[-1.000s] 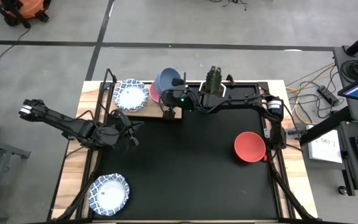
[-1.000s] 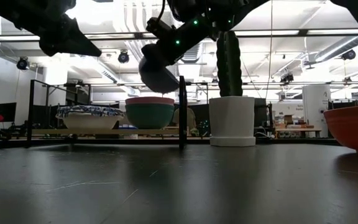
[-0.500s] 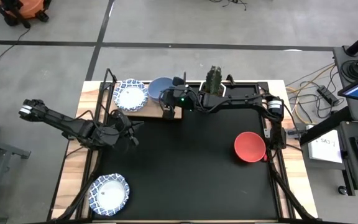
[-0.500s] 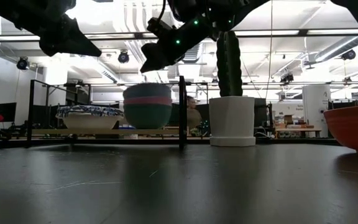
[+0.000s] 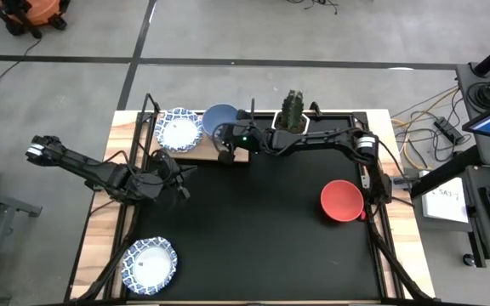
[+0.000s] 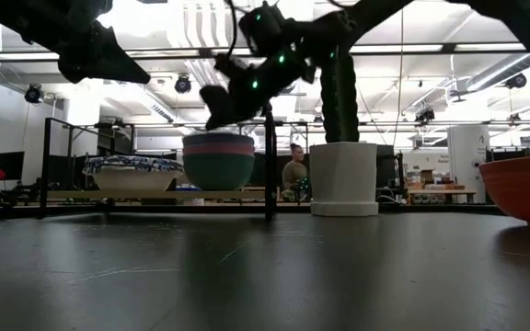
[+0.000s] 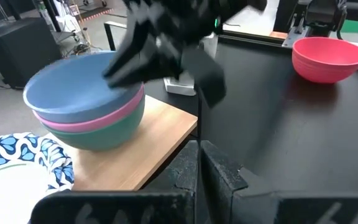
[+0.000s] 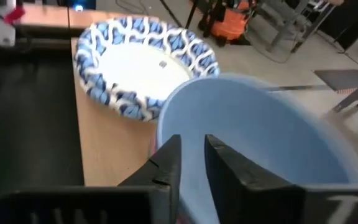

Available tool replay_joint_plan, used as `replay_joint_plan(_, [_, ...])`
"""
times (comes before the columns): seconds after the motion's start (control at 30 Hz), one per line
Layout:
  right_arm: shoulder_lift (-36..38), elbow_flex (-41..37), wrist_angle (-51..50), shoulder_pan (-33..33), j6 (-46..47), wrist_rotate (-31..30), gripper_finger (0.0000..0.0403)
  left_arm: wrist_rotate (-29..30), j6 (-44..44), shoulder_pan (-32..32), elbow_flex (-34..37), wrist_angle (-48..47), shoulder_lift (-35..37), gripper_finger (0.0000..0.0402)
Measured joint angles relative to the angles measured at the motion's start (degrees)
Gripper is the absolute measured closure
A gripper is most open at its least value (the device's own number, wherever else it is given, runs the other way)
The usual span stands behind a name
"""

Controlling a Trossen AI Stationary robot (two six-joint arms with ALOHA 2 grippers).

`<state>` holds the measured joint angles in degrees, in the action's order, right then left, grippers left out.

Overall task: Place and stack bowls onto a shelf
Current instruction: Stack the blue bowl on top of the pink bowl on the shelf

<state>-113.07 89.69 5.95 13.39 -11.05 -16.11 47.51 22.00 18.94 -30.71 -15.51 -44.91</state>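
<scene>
A: Where's the right gripper (image 5: 225,146)?

B: Up at 12 o'clock on the table, over the shelf (image 5: 196,150), just above the near rim of the blue bowl (image 5: 220,120). Fingers (image 8: 166,163) are parted a bit w/ a narrow gap, nothing between them. Not holding the bowl.

A: And the blue bowl?

B: On top of a stack: blue in the pink bowl (image 7: 104,116), pink in the green bowl (image 7: 95,132). Stack sits on the shelf's end nearest the cactus pot (image 6: 343,176). Low view shows all 3 nested and level.

A: Rest of the shelf?

B: Blue-patterned white bowl (image 5: 178,130) just beside the stack, toward 11 o'clock. Apart, not touching as far as I can tell.

A: Other bowls?

B: Red bowl (image 5: 342,200) on the black tabletop (image 5: 253,229) at 3 o'clock, near the edge. 2nd patterned bowl (image 5: 150,263) at 7 o'clock, on the black tabletop near the left edge.

A: Left gripper (image 5: 179,180)?

B: At 9 o'clock, well apart from the shelf, pointing inward. Jaws closed tight, empty.
</scene>
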Motion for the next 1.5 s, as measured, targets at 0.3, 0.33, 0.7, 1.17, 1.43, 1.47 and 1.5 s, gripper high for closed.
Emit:
replay_joint_plan(0.3, [-1.8, 0.0, 0.7, -0.1, 0.0, -0.3, 0.0386, 0.0, 0.0, 0.0, 0.0, -0.1, 0.0, 0.0402])
replay_joint_plan(0.33, [-1.4, 0.0, 0.7, -0.1, 0.0, -0.4, 0.0388, 0.0, 0.0, 0.0, 0.0, -0.2, 0.0, 0.0402])
replay_joint_plan(0.7, [8.9, -1.0, -9.5, -2.4, -0.8, 0.6, 0.039, -0.1, 1.3, 0.0, 0.0, -1.1, 0.0, 0.0402])
replay_joint_plan(1.17, [35.0, -34.0, 2.4, -12.3, 1.0, 1.6, 0.039, -1.0, -12.5, -4.0, -0.3, 25.1, -11.6, 0.0402])
replay_joint_plan(1.43, [43.5, -44.0, 10.2, -13.9, 0.7, 1.5, 0.039, -13.9, -28.9, -25.5, -5.3, 35.1, -16.5, 0.0402])
replay_joint_plan(1.47, [44.1, -44.7, 10.0, -13.9, 0.7, 1.5, 0.039, -17.6, -29.2, -29.2, -6.1, 35.6, -17.4, 0.0402])
replay_joint_plan(1.5, [44.6, -45.2, 10.0, -14.0, 0.7, 1.5, 0.039, -21.0, -29.1, -32.8, -6.8, 36.0, -18.4, 0.0402])
